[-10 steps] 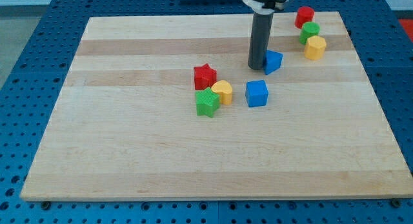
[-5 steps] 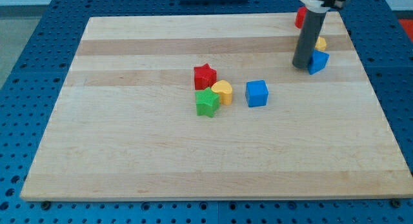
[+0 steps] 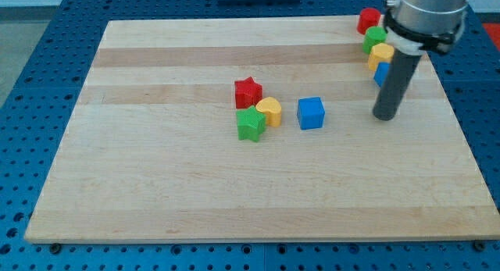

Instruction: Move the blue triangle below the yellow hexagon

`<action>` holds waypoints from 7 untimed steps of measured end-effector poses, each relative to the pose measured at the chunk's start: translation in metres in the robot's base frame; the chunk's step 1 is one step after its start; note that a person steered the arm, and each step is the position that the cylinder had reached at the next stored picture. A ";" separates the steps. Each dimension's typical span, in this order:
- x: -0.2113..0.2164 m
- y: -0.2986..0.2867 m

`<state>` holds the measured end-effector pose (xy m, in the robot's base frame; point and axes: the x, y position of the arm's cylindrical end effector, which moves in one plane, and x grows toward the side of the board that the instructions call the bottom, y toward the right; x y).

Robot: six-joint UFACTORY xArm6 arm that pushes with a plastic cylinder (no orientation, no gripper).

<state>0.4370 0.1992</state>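
While the arm is standing over the board's right side in the camera view, my tip (image 3: 385, 116) is resting on the wooden board (image 3: 195, 193), just toward the view's bottom from a column of blocks near the top right corner. No pincer is fitted here, only the plain dark rod, so nothing is being gripped. That column is running downward from a red block (image 3: 368, 19) through a green block (image 3: 374, 38) to the yellow hexagon (image 3: 381, 55), with the blue triangle (image 3: 380, 73) sitting directly below the hexagon and touching it; the rod is partly hiding the triangle's right side. Well apart, near the board's middle, a red star (image 3: 248, 91), a green star (image 3: 250, 124) and a yellow heart (image 3: 269, 112) are huddling together, and a blue cube (image 3: 310, 112) is sitting just to their right.
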 end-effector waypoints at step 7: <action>-0.048 0.015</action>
